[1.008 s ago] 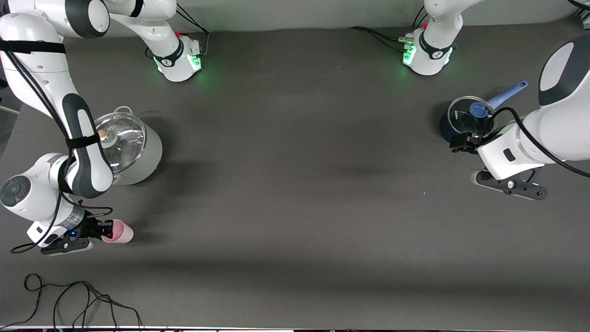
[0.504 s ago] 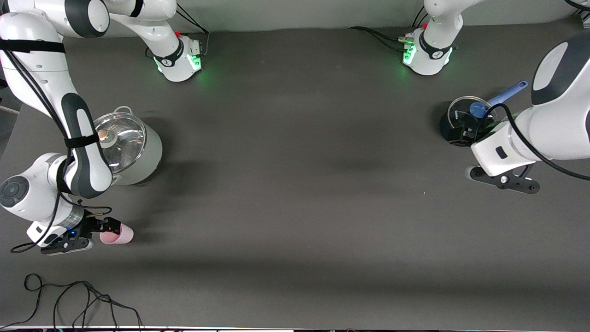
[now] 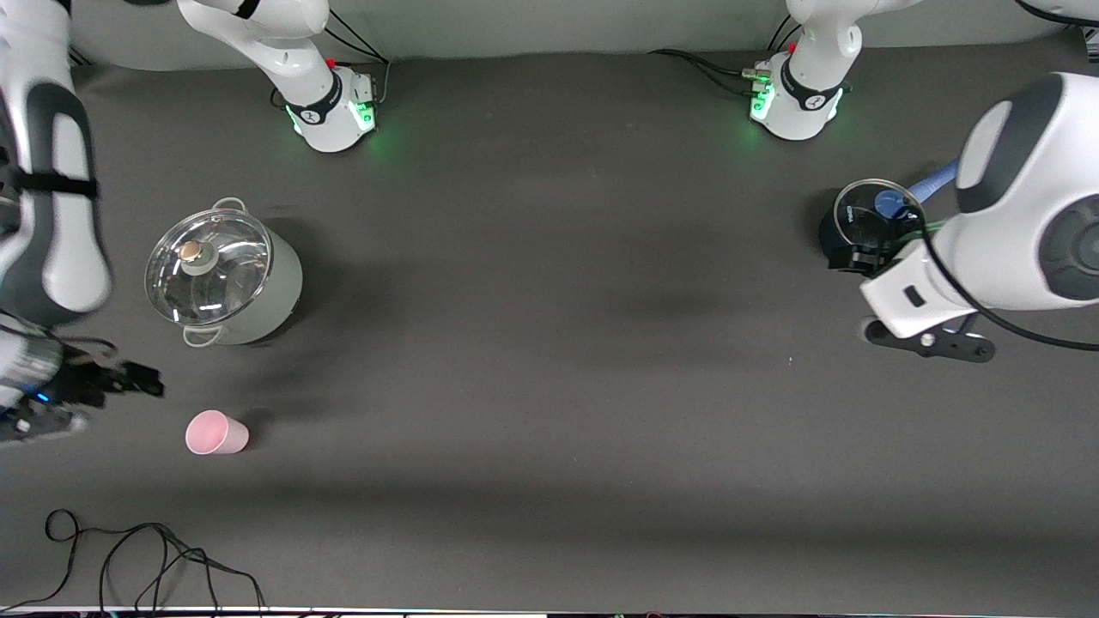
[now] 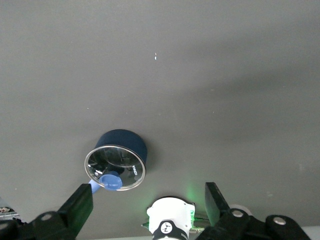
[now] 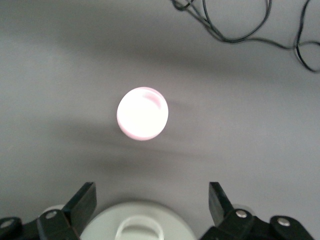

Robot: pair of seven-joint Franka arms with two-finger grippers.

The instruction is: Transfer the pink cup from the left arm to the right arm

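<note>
Front view: the pink cup (image 3: pixel 216 433) stands upright on the dark table (image 3: pixel 549 343) at the right arm's end, touching nothing; the right gripper (image 3: pixel 142 379) hangs over the table close beside the cup and apart from it, blurred here, so its fingers cannot be read from this angle. A steel pot (image 3: pixel 225 275) with a glass lid sits farther from the camera than the cup, and the gripper is over the stretch between the two; a loose black cable (image 3: pixel 129 549) lies nearer the camera than the cup. At the left arm's end the left gripper (image 3: pixel 852 257) is over the edge of a dark blue pot (image 3: pixel 837 230) with a glass lid and a blue knob; a blue handle (image 3: pixel 934 182) pokes out past the arm.

Left wrist view: the left gripper (image 4: pixel 148 192) is spread wide with nothing between its fingers (image 4: pixel 80 202); the blue pot (image 4: pixel 119 159) sits below and just ahead of the fingertips, its lid on; the left arm's base (image 4: pixel 170 225) with its green light shows in the gap; the rest is bare table (image 4: pixel 225 75).

Right wrist view: the right gripper (image 5: pixel 151 192) is spread wide and holds nothing; the cup (image 5: pixel 142 113) is seen from straight above as a pale pink round, ahead of the fingertips and in line with the gap, clear of both fingers (image 5: pixel 85 200); the steel pot's (image 5: pixel 100 225) pale rim shows between the fingers, close under the wrist; the cable (image 5: pixel 240 30) loops on the table (image 5: pixel 50 75) past the cup.
</note>
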